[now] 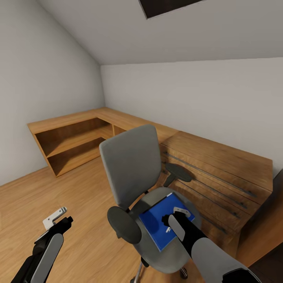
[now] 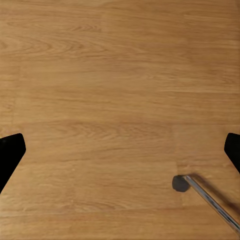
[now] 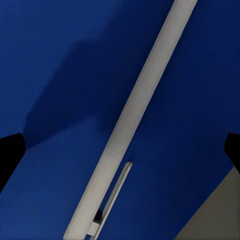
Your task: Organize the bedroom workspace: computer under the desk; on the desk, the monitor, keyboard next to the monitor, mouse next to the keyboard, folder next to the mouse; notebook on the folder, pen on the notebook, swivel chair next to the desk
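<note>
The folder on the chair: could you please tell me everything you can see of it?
The folder is a flat, deep blue rectangle lying face up on the grey seat of the swivel chair, turned at an angle, one edge toward the backrest. Its cover looks smooth and plain. The right wrist view shows a pale strip running across it with a thin clip beside it. The right gripper is just over its far half, fingers spread and casting a shadow; contact cannot be told.

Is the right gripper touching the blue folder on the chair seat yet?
Cannot tell. The right gripper sits over the blue folder in the head view, its fingertips hidden; neither view shows contact or gap.
</note>
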